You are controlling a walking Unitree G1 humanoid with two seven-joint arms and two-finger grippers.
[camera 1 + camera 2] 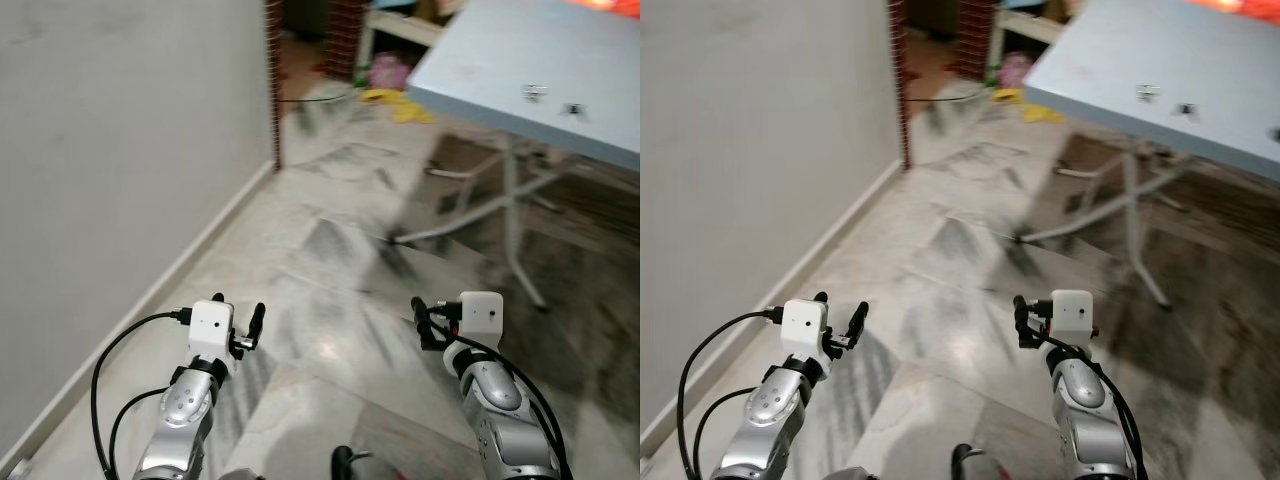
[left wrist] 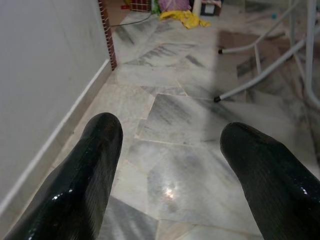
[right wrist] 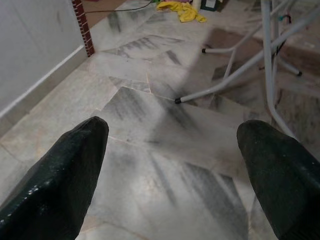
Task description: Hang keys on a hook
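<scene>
Grippers: two, left gripper [image 1: 237,318] and right gripper [image 1: 425,322], both hanging spread and holding nothing above the marble floor [image 1: 340,260].
Table [image 1: 500,60]: one, standing ahead on the right.

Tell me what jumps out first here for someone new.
The two raised arms: left gripper and right gripper, both open and empty over the grey marble floor. Next, the tilted pale-blue table upper right, with small items, possibly keys, on it, and the plain wall at left.

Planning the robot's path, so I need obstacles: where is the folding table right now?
The light blue table stands ahead on the robot's right, its white legs on the marble floor, across from the white wall on the left.
</scene>
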